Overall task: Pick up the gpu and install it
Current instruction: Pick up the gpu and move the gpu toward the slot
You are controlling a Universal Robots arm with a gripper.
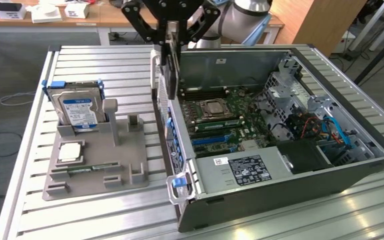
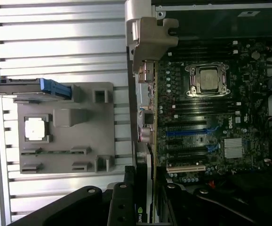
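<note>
Nearest the exterior camera, on the slatted aluminium table (image 1: 78,215), lies the open black desktop computer case (image 1: 292,195). Its grey labelled power supply box (image 1: 242,170) is toward the front, and the green motherboard (image 1: 225,125) is behind that. Beside the case, on the exterior view's left, a grey plastic fixture tray (image 1: 95,165) carries a square silver processor chip (image 1: 70,151) and an upright hard drive with a blue-white label (image 1: 78,110).

Farther back, the gpu (image 1: 171,65), a thin flat green-brown card with a black cooler face, hangs edge-on over the case wall on the exterior view's left. It is clear of the motherboard and not seated in any slot. The black linkage gripper (image 1: 174,36) is clamped across the card's upper end.

The card looks light and stiff but fragile, so it is best pinched on its flat faces, clear of the contact edge. The arm reaches in from behind the case, with the wrist pointing straight down.
</note>
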